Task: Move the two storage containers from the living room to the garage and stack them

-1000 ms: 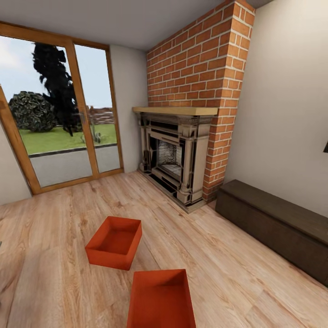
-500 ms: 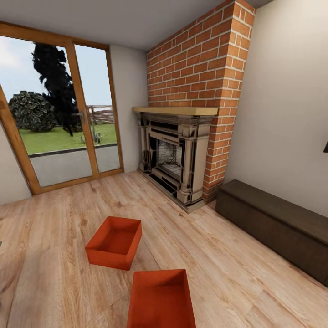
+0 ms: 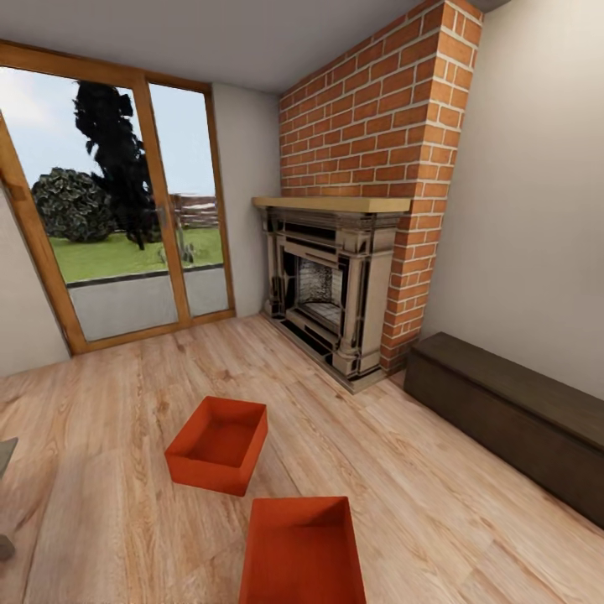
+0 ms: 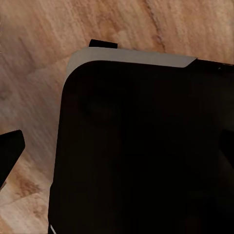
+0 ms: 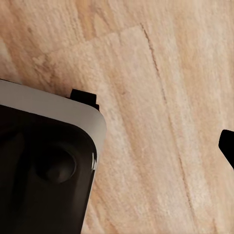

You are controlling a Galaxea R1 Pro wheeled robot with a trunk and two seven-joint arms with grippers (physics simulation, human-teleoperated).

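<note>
Two red-orange open-top storage containers lie on the living room's light wood-plank floor in the head view. The farther container [image 3: 217, 445] sits left of centre. The nearer container [image 3: 302, 549] is at the lower edge, partly cut off, a small gap apart from the first. Both are empty. In the left wrist view my left gripper [image 4: 117, 156] hangs over my dark base [image 4: 141, 146], with one dark fingertip [image 4: 9, 151] at the frame's edge. My right gripper [image 5: 117, 151] also points down at the planks, one fingertip [image 5: 227, 146] showing at the edge. Neither gripper holds anything.
A red-brick chimney [image 3: 377, 126] over an ornate cream fireplace [image 3: 327, 294] stands ahead. Wood-framed glass doors [image 3: 117, 218] are at the left. A dark brown low bench [image 3: 503, 419] runs along the right wall. Open plank floor surrounds the containers.
The whole head view has shifted slightly, so the camera has moved; the room's things now sit a little to the right. The containers themselves have not moved on the floor.
</note>
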